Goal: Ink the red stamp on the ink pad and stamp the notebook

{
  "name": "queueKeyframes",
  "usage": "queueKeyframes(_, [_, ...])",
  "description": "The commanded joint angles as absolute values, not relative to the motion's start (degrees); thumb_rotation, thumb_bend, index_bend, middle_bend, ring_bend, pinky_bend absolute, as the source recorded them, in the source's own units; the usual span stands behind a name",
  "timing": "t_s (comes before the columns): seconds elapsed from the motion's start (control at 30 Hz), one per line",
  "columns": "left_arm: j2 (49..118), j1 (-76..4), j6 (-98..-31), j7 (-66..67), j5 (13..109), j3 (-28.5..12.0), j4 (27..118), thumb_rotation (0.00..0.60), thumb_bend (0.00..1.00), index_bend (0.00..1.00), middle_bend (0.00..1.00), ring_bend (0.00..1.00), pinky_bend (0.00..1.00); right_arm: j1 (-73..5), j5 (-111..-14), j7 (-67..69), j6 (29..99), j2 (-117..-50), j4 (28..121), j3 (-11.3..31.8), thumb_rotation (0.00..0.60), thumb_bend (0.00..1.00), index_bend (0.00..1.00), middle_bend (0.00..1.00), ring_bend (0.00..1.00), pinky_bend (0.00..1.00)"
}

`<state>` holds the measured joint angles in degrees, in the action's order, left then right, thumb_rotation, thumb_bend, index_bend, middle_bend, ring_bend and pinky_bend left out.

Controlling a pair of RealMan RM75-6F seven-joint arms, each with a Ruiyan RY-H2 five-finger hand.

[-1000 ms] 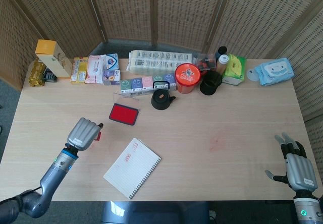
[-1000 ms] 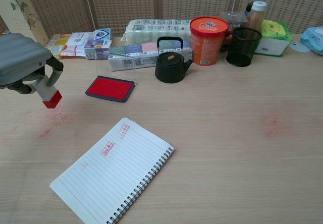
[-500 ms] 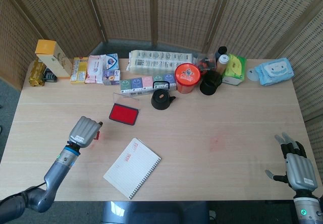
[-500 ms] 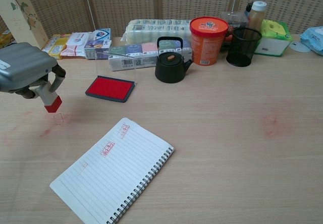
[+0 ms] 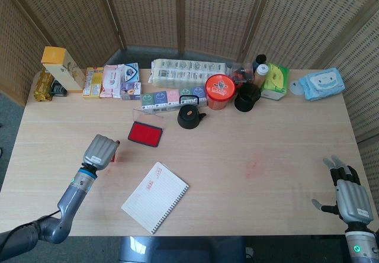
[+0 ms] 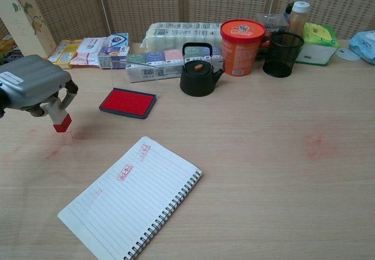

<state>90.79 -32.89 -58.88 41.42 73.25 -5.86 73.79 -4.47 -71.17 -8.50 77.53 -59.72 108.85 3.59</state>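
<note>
My left hand [image 5: 99,151] [image 6: 32,88] grips the red stamp [image 6: 60,117] [image 5: 115,156] at the table's left side, its red base pointing down just above the wood. The open ink pad [image 5: 145,134] [image 6: 128,102] with its red surface lies to the right of the stamp and farther back. The spiral notebook [image 5: 155,196] [image 6: 130,197] lies open near the front edge, with red stamp marks on its upper page. My right hand [image 5: 350,198] hovers at the table's front right corner, fingers spread, holding nothing.
A black teapot [image 6: 197,71], an orange tub [image 6: 241,38], a black mesh cup [image 6: 282,54], boxes and tissue packs [image 5: 187,71] line the back edge. Faint red stains mark the wood [image 6: 318,141].
My left hand has carried the stamp slightly back and lower toward the table, left of the ink pad. The right hand has stayed still.
</note>
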Motion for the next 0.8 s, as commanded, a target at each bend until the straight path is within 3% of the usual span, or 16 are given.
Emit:
queueKeyframes(0.03, [91.08,-33.11,-58.74,41.77,72.85,-5.62,73.49,0.600,0.35,0.68,1.00,1.00,1.00,-4.48,-71.09,-8.47,77.47,-59.70,108.85,3.59,0.600,0.03,0.00,0.00,0.00,0.00])
queueKeyframes(0.8, [95.04,-34.35,-59.90,48.77,70.36,-4.19,70.45,0.600,0.35,0.68,1.00,1.00,1.00,-4.58,-70.87,-7.70,77.08,-59.14,109.05,3.60,0.600,0.03,0.00,0.00,0.00,0.00])
